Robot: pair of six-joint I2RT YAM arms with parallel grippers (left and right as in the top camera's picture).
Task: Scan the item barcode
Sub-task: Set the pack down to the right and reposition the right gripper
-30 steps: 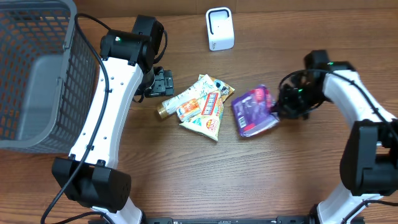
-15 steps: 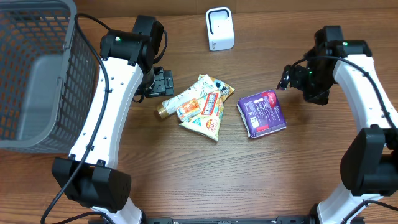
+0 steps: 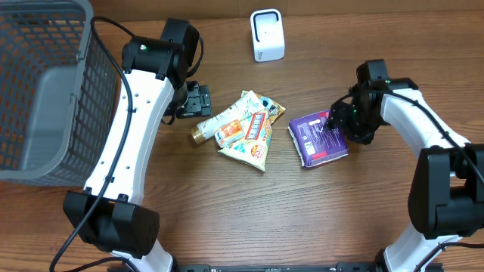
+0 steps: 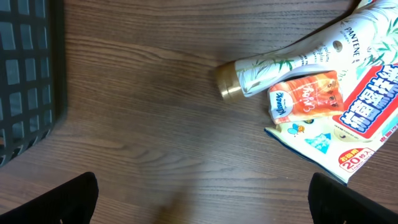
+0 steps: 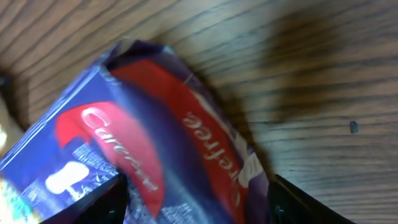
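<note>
A purple pack point(image 3: 318, 140) with white print lies flat on the wooden table at centre right. My right gripper point(image 3: 338, 121) is down at its upper right corner. In the right wrist view the pack point(image 5: 149, 143), purple with red bands, fills the gap of my right gripper point(image 5: 196, 193), whose fingers stand wide on either side of it, open. The white scanner point(image 3: 267, 35) stands at the back of the table. My left gripper point(image 3: 198, 100) hovers open left of the pile, and in its own view point(image 4: 202, 199) there is only bare wood between its fingers.
A cream shampoo bottle point(image 3: 219, 121) with a gold cap, an orange sachet point(image 4: 306, 94) and a white and blue pouch point(image 3: 253, 136) lie together mid-table. A grey mesh basket point(image 3: 45, 91) fills the left side.
My right gripper let go of the purple pack and drew back to the right. The pack settled flat. The gripper has now come back over the pack's upper right corner. The left arm stayed still.
</note>
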